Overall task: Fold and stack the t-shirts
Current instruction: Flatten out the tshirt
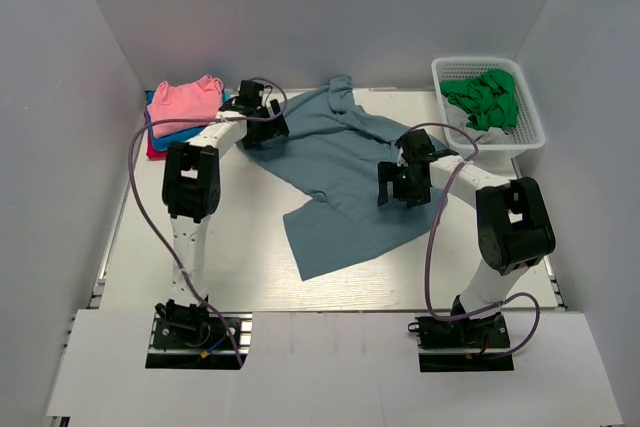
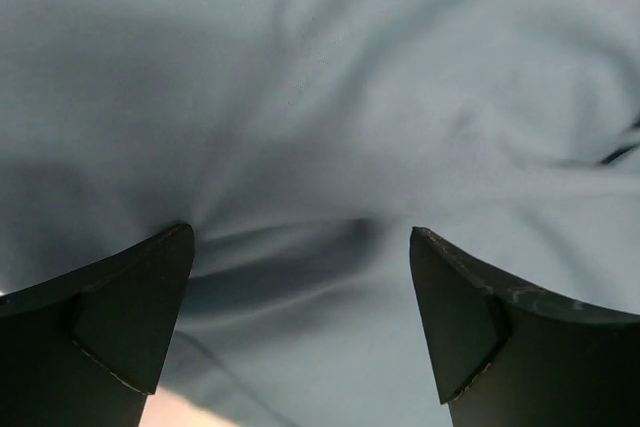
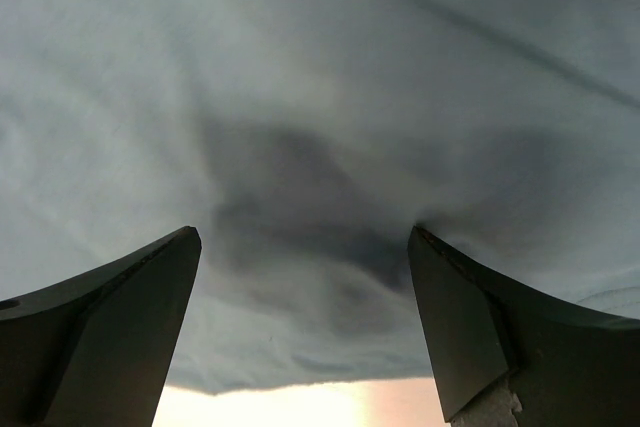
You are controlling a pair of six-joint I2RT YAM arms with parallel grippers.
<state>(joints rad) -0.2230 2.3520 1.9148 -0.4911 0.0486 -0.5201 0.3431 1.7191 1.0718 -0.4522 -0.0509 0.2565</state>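
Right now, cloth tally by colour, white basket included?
slate-blue t-shirt: 1
pink t-shirt: 1
bright blue t-shirt: 1
red t-shirt: 1
green cloth in the basket: 1 heap; separate pieces cannot be told apart
grey-white cloth in the basket: at least 1
Total: at least 6

Plain grey walls [image 1: 300, 7], pale tabletop [image 1: 240, 267]

This looks like a robot lab: plain white walls [image 1: 300, 7] box in a pale counter [image 1: 240, 267], with two arms [image 1: 190, 182] bolted at its near edge.
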